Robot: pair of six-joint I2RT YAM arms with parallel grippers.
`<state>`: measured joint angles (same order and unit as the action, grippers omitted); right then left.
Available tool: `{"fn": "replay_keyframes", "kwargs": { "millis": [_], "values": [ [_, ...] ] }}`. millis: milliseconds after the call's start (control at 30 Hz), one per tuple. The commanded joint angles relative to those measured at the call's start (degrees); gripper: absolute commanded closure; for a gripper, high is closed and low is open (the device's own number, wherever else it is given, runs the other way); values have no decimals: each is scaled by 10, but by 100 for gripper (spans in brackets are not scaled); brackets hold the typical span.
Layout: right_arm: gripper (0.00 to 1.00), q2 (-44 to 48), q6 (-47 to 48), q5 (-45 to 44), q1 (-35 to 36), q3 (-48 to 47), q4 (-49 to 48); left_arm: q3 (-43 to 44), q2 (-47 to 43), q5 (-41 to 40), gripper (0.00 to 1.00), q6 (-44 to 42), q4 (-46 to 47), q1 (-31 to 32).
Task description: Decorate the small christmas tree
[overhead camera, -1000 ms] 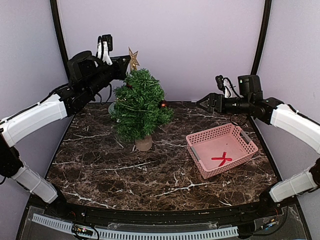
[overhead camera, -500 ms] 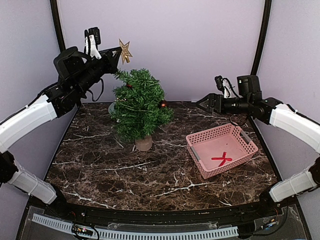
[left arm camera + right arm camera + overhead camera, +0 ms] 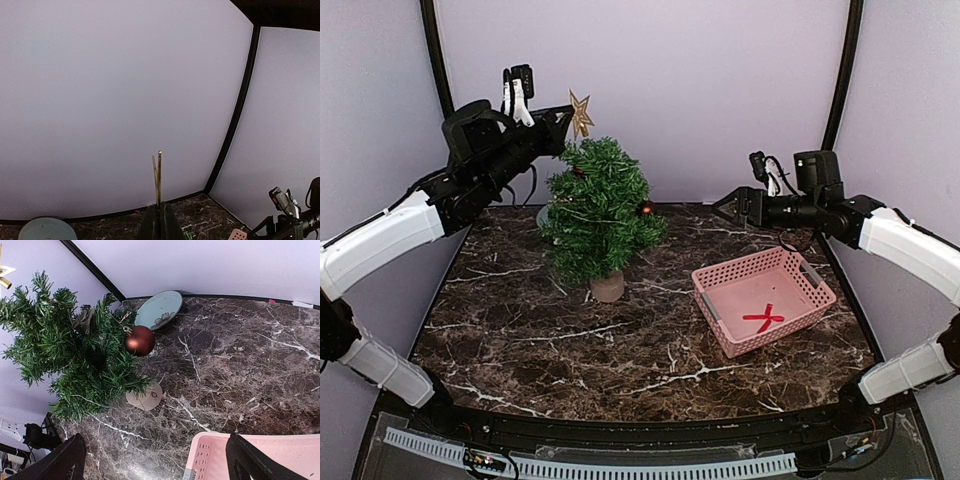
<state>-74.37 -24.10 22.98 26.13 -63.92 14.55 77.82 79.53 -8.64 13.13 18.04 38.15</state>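
I'm watching the left gripper (image 3: 563, 120) pinching a gold star topper (image 3: 581, 112). Its jaws are closing tight on the star's left point. On the left wrist camera the star is showing edge-on, a thin gold sliver rising from between the dark fingers (image 3: 150, 225). From the top view the star is hanging just above and slightly left of the tip of the small christmas tree (image 3: 598, 210); I cannot tell whether it is touching the needles.

The tree is standing upright on its tan base (image 3: 607, 287) at the back left of the dark marble table (image 3: 570, 340). It is carrying a red ball ornament (image 3: 140, 340) on its right side. A pale teal plate (image 3: 159, 310) is lying on the table behind the tree, near the back wall.

The right gripper (image 3: 725, 208) is hovering over the back right of the table, its tips pointing left toward the tree. Its jaws are spreading wide with nothing between them, and both black fingers (image 3: 65, 460) are framing the bottom of the right wrist view.

A pink perforated basket (image 3: 815, 290) is sitting on the right side of the table, well apart from the tree. A red ribbon (image 3: 763, 318) is lying inside it.
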Motion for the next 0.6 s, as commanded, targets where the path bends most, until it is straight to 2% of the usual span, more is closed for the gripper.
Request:
{"fn": "replay_keyframes", "kwargs": {
  "millis": [0,567],
  "values": [
    [1,0,4,4,1,3,-20,-1,3,2,100,13,16,-1],
    [2,0,5,4,1,4,-19,-19,-7,-20,100,18,14,-1]
  ]
}}
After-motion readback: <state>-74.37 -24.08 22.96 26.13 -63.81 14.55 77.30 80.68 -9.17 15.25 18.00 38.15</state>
